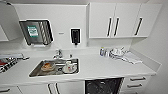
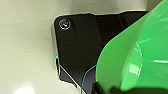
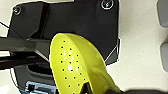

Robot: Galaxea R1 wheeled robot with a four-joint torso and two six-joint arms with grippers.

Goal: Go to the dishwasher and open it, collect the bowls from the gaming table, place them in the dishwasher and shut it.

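At the upper left of the head view a metal paper-towel dispenser (image 1: 36, 32) hangs on the wall, and lower left of centre a steel sink (image 1: 35, 71) holds an orange item and some white dishes, too blurred to name more exactly. At the bottom edge, right of centre, the dishwasher (image 1: 103, 86) shows a dark, open cavity under the white countertop (image 1: 100, 66), so I judge the opening step done and the robot back at the appliance; loading and closing are left. White wall cabinets (image 1: 113, 21) with black handles fill the upper right, with bottles and white crockery below them on the counter. In the left wrist view a green bowl (image 2: 135, 57) sits large at the right, right against the left gripper (image 2: 105, 88) at the bottom edge, apparently gripped at its rim. In the right wrist view a yellow perforated bowl (image 3: 72, 67), like a strainer, sits centre frame, seemingly pinched at its lower edge by the right gripper (image 3: 87, 88). I cannot tell the exact finger spread on either
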